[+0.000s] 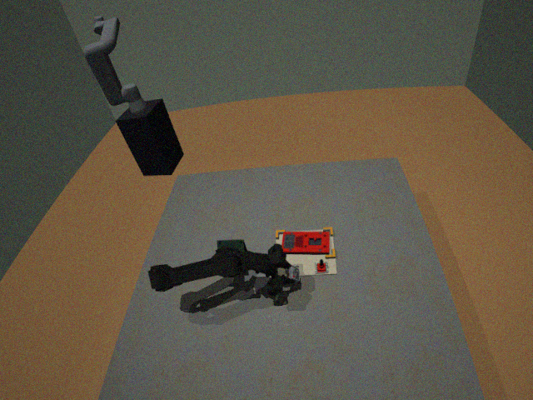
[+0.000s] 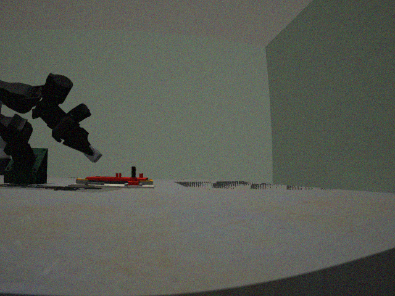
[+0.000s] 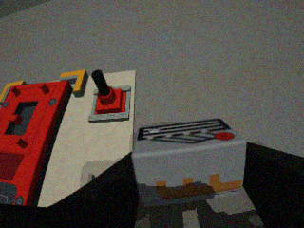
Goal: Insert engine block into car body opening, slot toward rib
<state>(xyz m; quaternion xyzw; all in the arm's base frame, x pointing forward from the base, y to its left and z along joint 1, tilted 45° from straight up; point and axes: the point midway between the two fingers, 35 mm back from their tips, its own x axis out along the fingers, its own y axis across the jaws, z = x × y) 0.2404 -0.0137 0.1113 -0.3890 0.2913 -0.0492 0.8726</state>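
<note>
The engine block (image 1: pixel 294 273) (image 2: pixel 96 155) (image 3: pixel 190 163) is gripped by the end effector (image 1: pixel 292 275) (image 2: pixel 93 155) (image 3: pixel 184 154), tilted in the air, clear of the car body (image 1: pixel 307 249) (image 2: pixel 105 178) (image 3: pixel 39 138). Lowered at this slant, it would probably catch an edge of the opening (image 1: pixel 315 242) (image 3: pixel 27 113) and jam or twist between the fingers. Its slot cannot be made out, so a wrong turn could set it against the rib and leave it high. The black lever (image 1: pixel 321 262) (image 2: pixel 133 172) (image 3: pixel 100 82) stands upright nearby; a low sweep might strike it. Opening the fingers unevenly could drag the block back out.

The opening does not hold the block; a small red projection (image 3: pixel 17 120), perhaps the rib, juts into it. The lever's red base sits inside a grey frame (image 3: pixel 109 118) on the cream board (image 1: pixel 306 260) (image 2: pixel 116 185) (image 3: pixel 78 128).
</note>
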